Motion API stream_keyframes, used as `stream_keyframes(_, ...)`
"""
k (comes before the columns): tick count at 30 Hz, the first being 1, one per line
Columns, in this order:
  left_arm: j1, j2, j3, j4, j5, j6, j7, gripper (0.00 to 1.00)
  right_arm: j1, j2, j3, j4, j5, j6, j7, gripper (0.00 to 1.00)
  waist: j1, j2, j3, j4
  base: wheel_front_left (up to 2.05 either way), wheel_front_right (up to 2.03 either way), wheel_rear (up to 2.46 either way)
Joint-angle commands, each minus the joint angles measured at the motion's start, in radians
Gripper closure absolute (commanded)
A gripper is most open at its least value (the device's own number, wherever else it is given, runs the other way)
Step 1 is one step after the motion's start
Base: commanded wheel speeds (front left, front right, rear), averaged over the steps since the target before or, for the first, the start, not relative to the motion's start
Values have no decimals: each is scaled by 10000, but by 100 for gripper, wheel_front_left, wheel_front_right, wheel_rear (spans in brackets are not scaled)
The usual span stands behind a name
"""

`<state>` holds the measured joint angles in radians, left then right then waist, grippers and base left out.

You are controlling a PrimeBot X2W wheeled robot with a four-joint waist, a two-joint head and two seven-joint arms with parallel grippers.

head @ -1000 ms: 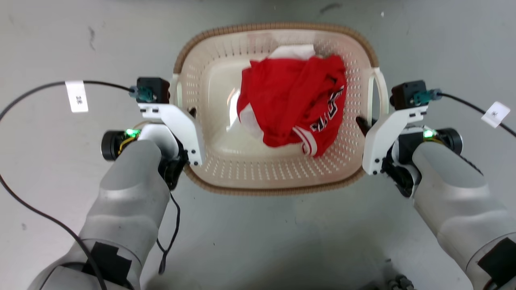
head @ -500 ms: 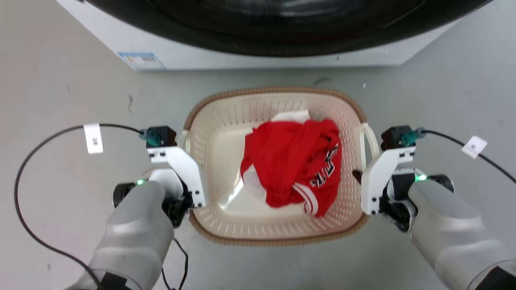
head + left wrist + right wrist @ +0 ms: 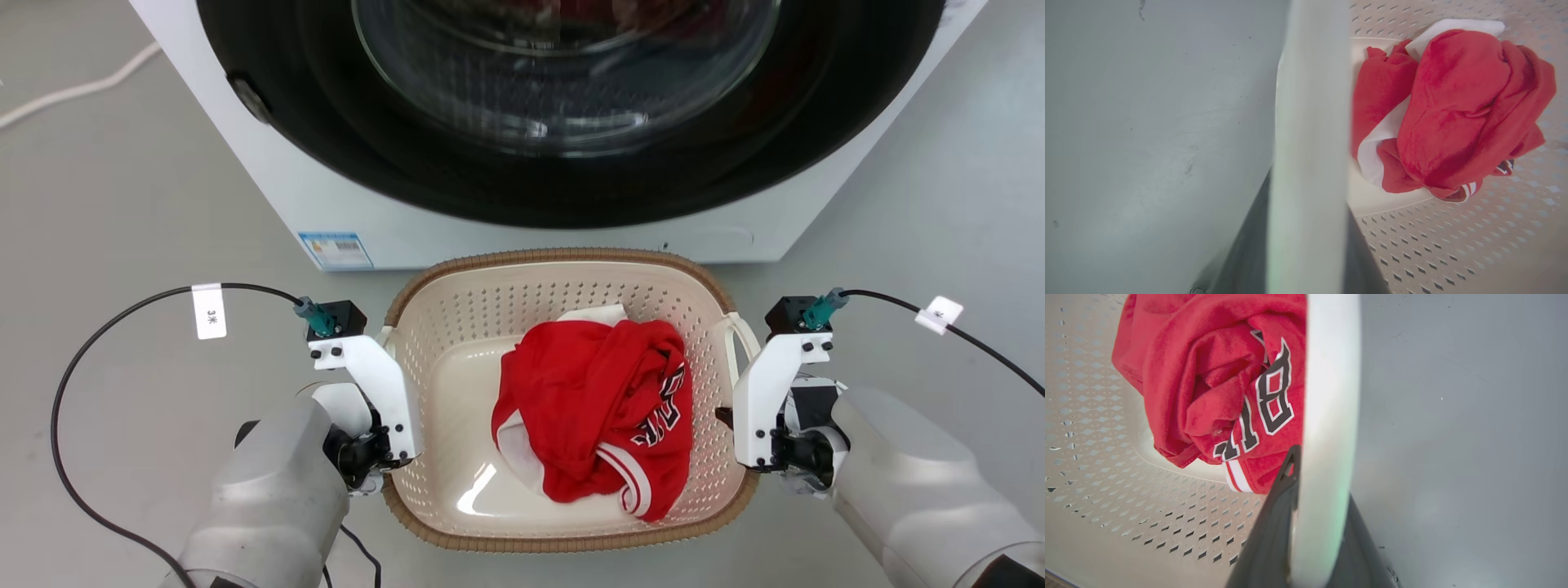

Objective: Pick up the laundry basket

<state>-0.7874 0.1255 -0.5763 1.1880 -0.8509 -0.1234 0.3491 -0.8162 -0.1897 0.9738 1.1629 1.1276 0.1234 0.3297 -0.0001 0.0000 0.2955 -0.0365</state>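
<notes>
The laundry basket (image 3: 490, 314), cream with a brown woven-look rim, sits in front of me between both arms and holds a crumpled red jersey (image 3: 596, 416). My left gripper (image 3: 385, 453) is shut on the basket's left white loop handle (image 3: 1310, 143), with a dark finger on each side of the bar. At the other side, my right gripper (image 3: 729, 420) is shut on the right loop handle (image 3: 1331, 416). Both wrist views look down into the basket wall (image 3: 1453, 253) (image 3: 1106, 465) and onto the jersey (image 3: 1453, 114) (image 3: 1216, 384). White brackets hide most of the fingers in the head view.
A white front-loading washer (image 3: 522, 229) with a dark round glass door (image 3: 563, 73) stands just beyond the basket's far rim. Grey floor (image 3: 122, 204) lies on both sides. Black cables trail from both wrists, and a white cord (image 3: 73, 82) lies at the far left.
The head camera has shifted, bringing the washer into view and putting the basket lower in the picture. Both grippers stay on the handles, and the jersey lies as before.
</notes>
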Motion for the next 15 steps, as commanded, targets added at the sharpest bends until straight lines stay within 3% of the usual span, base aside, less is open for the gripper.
stream_keyframes(1,62,-1,-64,-109,-131,-124,177,100,-165,56,26,16,98,133,210,100,1,0,-462,0,0,0,0)
stream_keyframes(15,-108,57,-163,342,-957,-122,1609,100,-541,369,-156,903,850,124,2802,100,1,0,-1656,-44,0,0,0)
